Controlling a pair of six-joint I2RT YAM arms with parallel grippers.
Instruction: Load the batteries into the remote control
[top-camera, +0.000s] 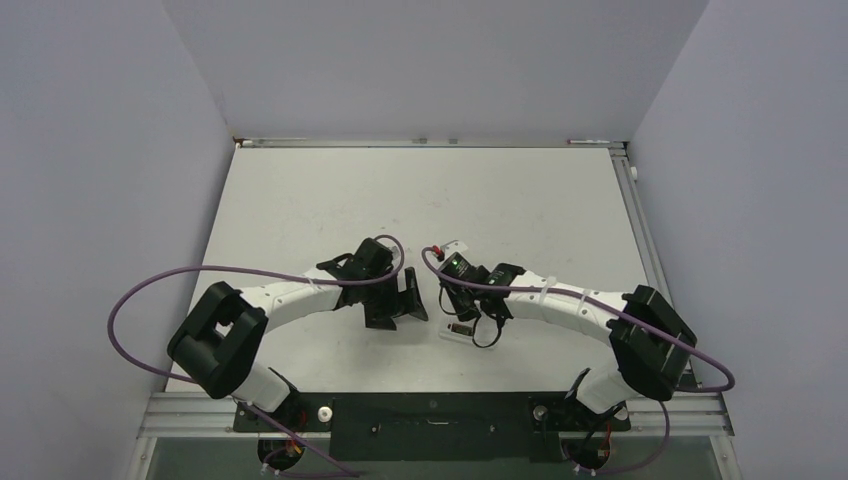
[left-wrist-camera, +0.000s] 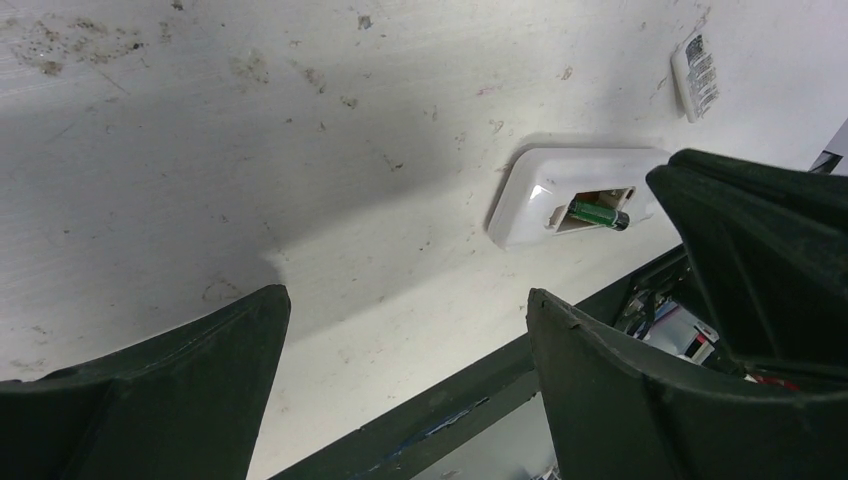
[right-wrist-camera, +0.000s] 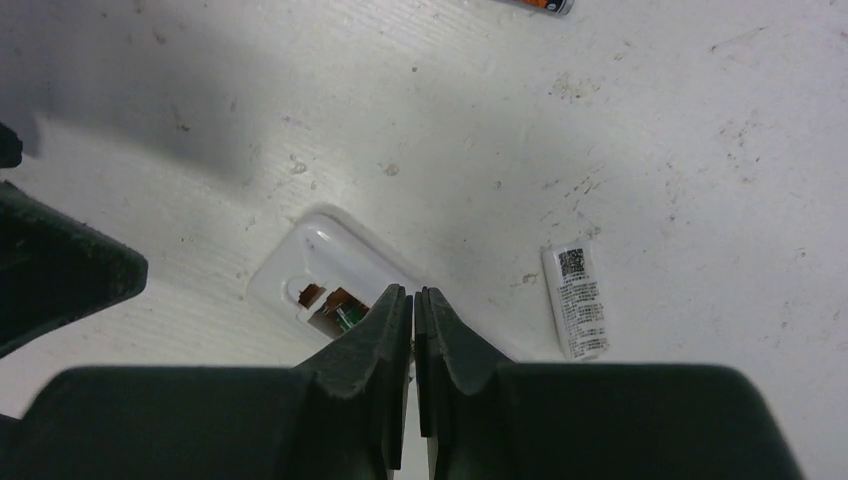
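Observation:
The white remote control (left-wrist-camera: 530, 195) lies slot side up on the table, and it also shows in the top view (top-camera: 456, 331) and the right wrist view (right-wrist-camera: 300, 265). One dark green battery (left-wrist-camera: 598, 214) lies in its open slot. My right gripper (right-wrist-camera: 413, 295) is shut, with nothing between its fingers. Its tips are down at the slot, over the battery, and hide part of it. A second battery (right-wrist-camera: 540, 4) with an orange end lies on the table, cut by the frame's top edge. My left gripper (left-wrist-camera: 408, 310) is open and empty, just left of the remote.
The small white cover piece (right-wrist-camera: 578, 300) with a printed label lies flat on the table beside the remote, and it also shows in the left wrist view (left-wrist-camera: 695, 75). The table's dark front rail (left-wrist-camera: 480, 395) runs well clear of my left gripper.

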